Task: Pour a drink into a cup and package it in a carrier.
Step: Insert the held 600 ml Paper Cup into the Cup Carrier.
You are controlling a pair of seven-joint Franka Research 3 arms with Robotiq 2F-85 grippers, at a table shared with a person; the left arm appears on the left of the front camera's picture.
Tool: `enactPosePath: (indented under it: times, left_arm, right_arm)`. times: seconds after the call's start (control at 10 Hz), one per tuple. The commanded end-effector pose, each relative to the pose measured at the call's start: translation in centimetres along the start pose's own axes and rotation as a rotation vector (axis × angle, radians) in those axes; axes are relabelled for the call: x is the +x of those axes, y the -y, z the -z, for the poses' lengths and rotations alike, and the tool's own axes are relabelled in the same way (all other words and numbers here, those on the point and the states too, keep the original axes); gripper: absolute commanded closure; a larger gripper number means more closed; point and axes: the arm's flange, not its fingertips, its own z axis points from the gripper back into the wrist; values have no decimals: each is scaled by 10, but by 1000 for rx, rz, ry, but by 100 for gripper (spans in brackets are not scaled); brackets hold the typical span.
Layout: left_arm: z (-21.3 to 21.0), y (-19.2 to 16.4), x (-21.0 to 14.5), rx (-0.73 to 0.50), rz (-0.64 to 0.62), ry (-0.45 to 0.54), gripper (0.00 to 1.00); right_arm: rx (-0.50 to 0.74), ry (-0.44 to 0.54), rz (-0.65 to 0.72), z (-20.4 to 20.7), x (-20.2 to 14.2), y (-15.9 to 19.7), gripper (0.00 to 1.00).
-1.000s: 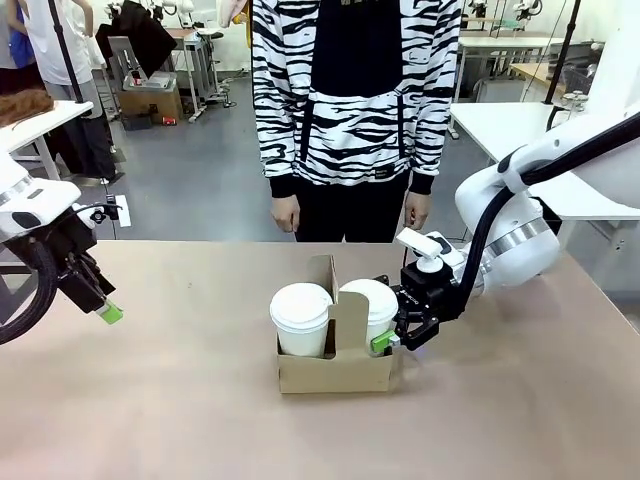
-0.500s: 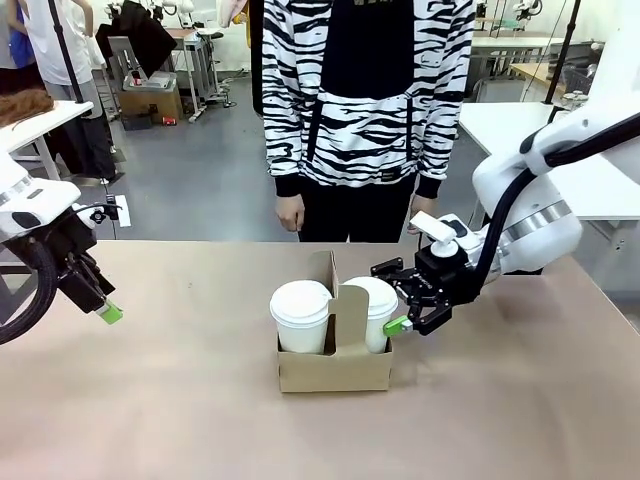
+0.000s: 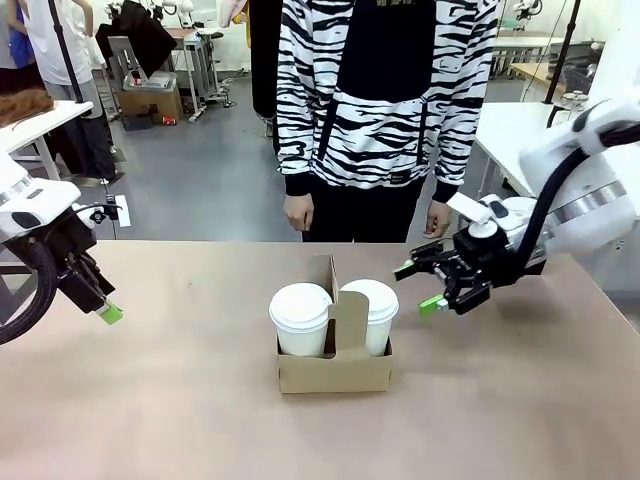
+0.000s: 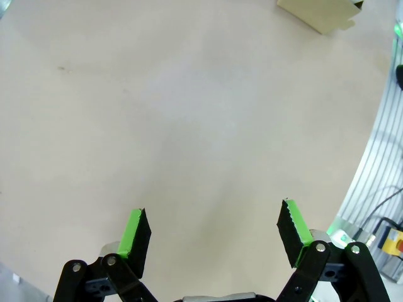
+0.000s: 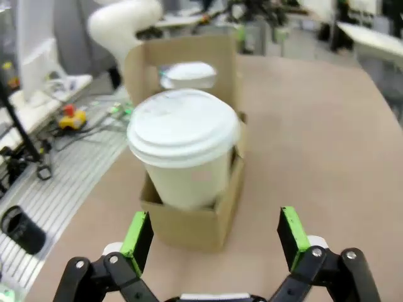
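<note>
— Front view: we see the carrier (image 3: 335,368) on the table (image 3: 150,400) with two lidded cups, the right cup (image 3: 371,312) and another cup (image 3: 301,317).
— And our claws?
— Our right claw (image 3: 424,287) hangs just right of the carrier, spread, holding nothing. Our left claw (image 3: 100,305) sits well left of it, also spread and empty.

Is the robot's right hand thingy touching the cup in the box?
Apart. In the front view, bare table shows between the right gripper and the nearer cup in the carrier; its fingers are spread and empty.
</note>
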Motion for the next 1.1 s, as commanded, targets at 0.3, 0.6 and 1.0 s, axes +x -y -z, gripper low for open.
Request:
enactPosePath:
  times: [0.3, 0.6, 1.0]
  left_arm:
    - [0, 0, -1, -10, 6, 16, 0]
    - [0, 0, -1, -10, 6, 16, 0]
    - [0, 0, -1, -10, 6, 16, 0]
  right_arm:
    - [-416, -200, 316, -110, 42, -73, 0]
    - [-482, -227, 430, -138, 41, -98, 0]
    - [-507, -233, 436, -144, 36, -101, 0]
